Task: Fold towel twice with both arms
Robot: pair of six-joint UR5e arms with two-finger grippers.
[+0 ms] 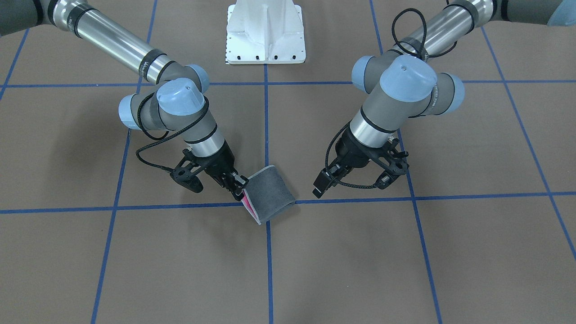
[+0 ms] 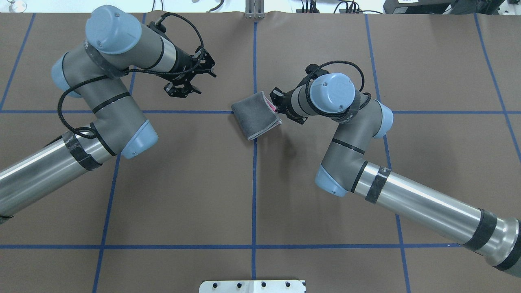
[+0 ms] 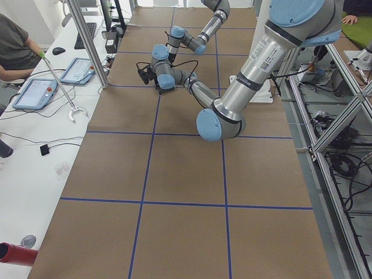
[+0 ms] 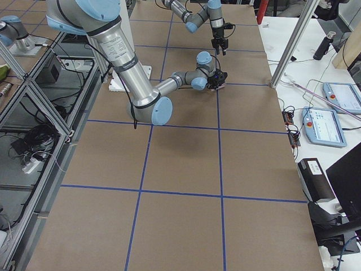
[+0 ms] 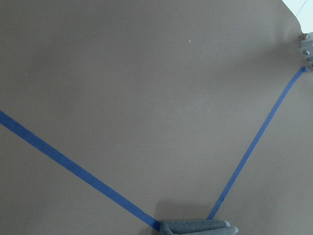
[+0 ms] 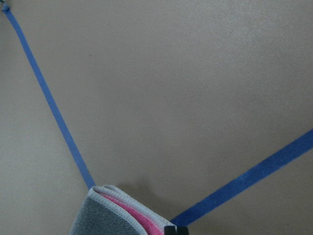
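Folded towel (image 1: 272, 193), one edge pinched in the right jaws.

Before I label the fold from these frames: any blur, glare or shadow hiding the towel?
Front-facing view: sharp, evenly lit, only soft shadow beside the towel. Overhead view: sharp; glare streaks on the silver arm tubes, none on the towel. Right wrist view: towel cropped at the bottom edge. Side views: towel too small.
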